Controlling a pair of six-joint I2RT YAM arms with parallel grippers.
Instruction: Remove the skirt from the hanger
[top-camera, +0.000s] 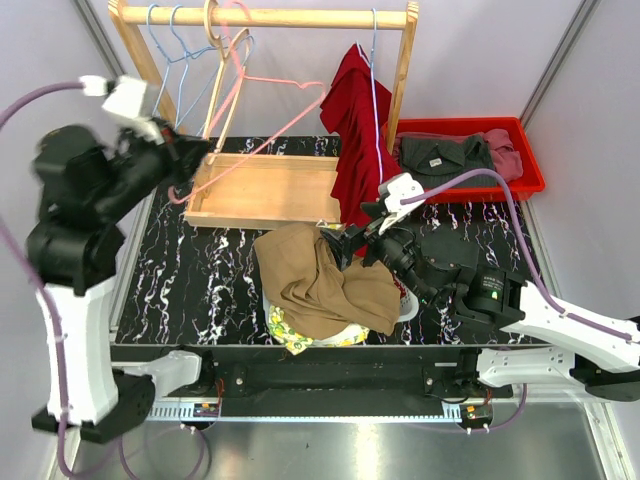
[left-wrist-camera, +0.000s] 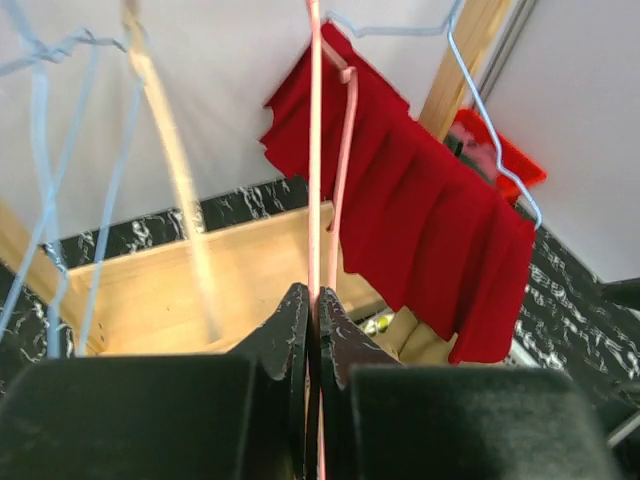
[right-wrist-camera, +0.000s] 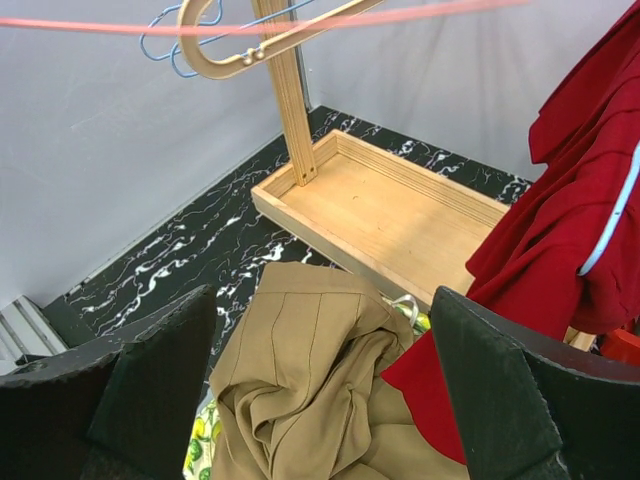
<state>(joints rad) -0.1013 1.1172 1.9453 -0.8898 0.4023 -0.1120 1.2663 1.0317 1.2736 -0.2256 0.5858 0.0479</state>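
Note:
A tan skirt (top-camera: 320, 280) lies crumpled in a pile at the table's front middle, off any hanger; it also shows in the right wrist view (right-wrist-camera: 310, 370). My left gripper (top-camera: 185, 165) is shut on the wire of an empty pink hanger (top-camera: 262, 140), seen pinched between the jaws in the left wrist view (left-wrist-camera: 314, 150). My right gripper (top-camera: 345, 245) is open and empty high above the tan skirt's back edge. A red pleated skirt (top-camera: 352, 130) hangs from a blue wire hanger (left-wrist-camera: 490, 140) at the rack's right end.
The wooden rack (top-camera: 265, 17) with its base tray (top-camera: 265, 190) stands at the back. Blue wire hangers (top-camera: 170, 50) and a wooden hanger (top-camera: 215, 30) hang at its left. A red bin (top-camera: 530, 165) of clothes sits back right. A yellow-green patterned cloth (top-camera: 285, 330) lies under the tan skirt.

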